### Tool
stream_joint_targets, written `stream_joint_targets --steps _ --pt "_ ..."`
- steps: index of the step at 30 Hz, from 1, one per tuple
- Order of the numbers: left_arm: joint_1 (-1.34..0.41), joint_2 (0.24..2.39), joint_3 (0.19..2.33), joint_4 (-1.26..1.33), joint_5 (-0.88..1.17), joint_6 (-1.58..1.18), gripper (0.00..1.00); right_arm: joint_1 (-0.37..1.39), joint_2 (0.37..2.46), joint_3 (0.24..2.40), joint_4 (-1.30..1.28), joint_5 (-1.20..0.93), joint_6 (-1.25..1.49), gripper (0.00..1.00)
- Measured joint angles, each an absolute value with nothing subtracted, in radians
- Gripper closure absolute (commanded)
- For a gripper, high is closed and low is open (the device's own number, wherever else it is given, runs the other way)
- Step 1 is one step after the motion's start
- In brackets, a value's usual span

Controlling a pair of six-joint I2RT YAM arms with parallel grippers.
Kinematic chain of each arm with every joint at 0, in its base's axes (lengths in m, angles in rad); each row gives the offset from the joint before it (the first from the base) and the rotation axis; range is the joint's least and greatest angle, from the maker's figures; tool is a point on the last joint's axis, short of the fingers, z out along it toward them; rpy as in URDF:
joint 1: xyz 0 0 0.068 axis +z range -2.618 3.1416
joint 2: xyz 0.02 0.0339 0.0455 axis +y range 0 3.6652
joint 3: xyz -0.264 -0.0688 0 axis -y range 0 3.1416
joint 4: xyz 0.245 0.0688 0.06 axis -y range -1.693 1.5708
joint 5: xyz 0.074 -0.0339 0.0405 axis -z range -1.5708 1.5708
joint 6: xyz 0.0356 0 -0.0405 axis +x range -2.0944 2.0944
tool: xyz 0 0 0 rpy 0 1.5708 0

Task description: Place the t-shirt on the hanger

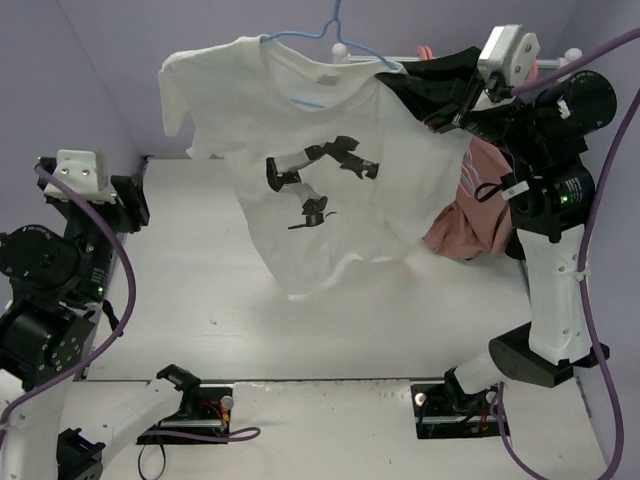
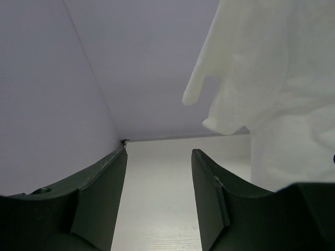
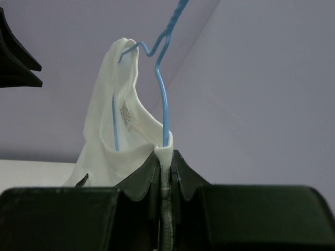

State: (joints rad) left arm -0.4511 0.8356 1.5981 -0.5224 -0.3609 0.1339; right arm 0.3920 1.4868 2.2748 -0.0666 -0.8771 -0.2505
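The white t-shirt (image 1: 320,180) with its black chest graphic hangs in the air, draped over the light-blue hanger (image 1: 335,25). The hanger's hook pokes out above the collar. My right gripper (image 1: 395,75) holds the right shoulder. In the right wrist view it (image 3: 165,154) is shut on a fold of t-shirt (image 3: 104,146) cloth, and the hanger (image 3: 164,104) wire runs down into that fold. My left gripper (image 1: 135,200) is raised at the left, away from the shirt. It (image 2: 157,157) stands open and empty over the table, with the t-shirt (image 2: 272,78) sleeve hanging to its upper right.
A dusty-pink garment (image 1: 470,215) hangs at the back right beside the right arm. A small white knob of a clothes rack shows behind the collar. Lilac walls close in the white table (image 1: 200,290) at the left and back.
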Motion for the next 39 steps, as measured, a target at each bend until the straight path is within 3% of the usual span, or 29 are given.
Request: stream_joint_targets --steps 10,16,24,39 --pt "-0.451 0.802 1.483 -0.550 -0.341 0.096 0.49 0.364 1.199 1.491 -0.096 -0.742 -0.235 1.00" --pt "-0.451 0.803 1.396 -0.560 -0.306 0.052 0.48 0.333 0.950 1.212 -0.169 -0.548 -0.224 1.00" --pt "-0.451 0.810 1.288 -0.547 -0.277 0.032 0.48 0.332 0.811 1.180 -0.213 -0.294 -0.216 1.00" --pt "-0.451 0.859 1.281 -0.506 -0.250 -0.021 0.48 0.332 1.133 1.448 -0.204 -0.058 -0.307 1.00"
